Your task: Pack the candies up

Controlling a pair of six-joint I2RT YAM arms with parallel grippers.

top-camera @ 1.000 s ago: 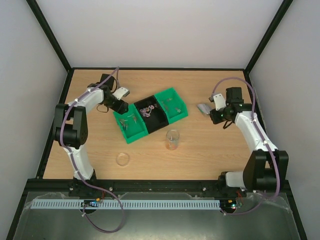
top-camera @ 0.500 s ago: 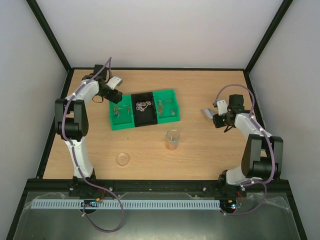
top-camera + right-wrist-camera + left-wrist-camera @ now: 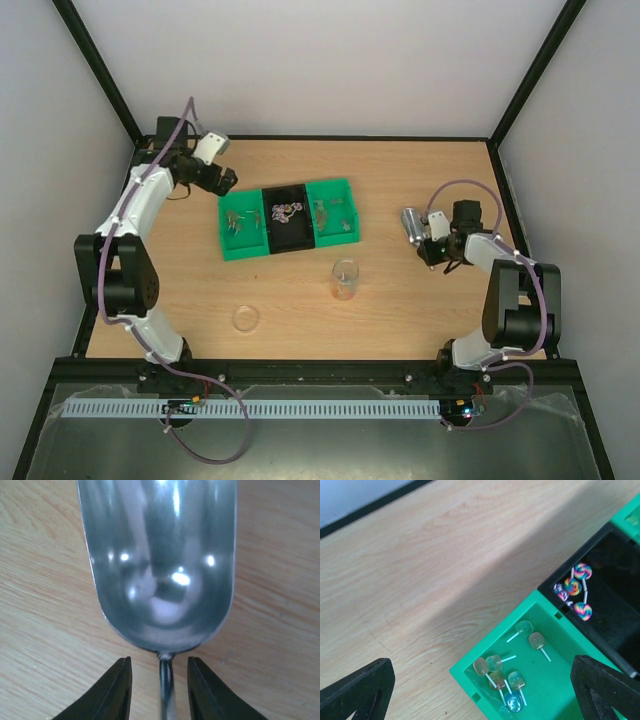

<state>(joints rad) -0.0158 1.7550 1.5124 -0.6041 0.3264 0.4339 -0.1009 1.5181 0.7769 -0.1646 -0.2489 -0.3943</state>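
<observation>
Several candies (image 3: pixel 573 586) in half-cropped black bin (image 3: pixel 618 625)

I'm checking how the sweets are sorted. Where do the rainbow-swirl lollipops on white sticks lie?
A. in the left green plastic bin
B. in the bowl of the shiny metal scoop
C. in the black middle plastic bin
C: the rainbow-swirl lollipops lie in the black middle plastic bin, while the left green plastic bin beside it holds only pale translucent lollipops.

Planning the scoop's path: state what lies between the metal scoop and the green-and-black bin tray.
Top view: only bare wooden table between shiny metal scoop and green-and-black plastic bin tray.
</observation>
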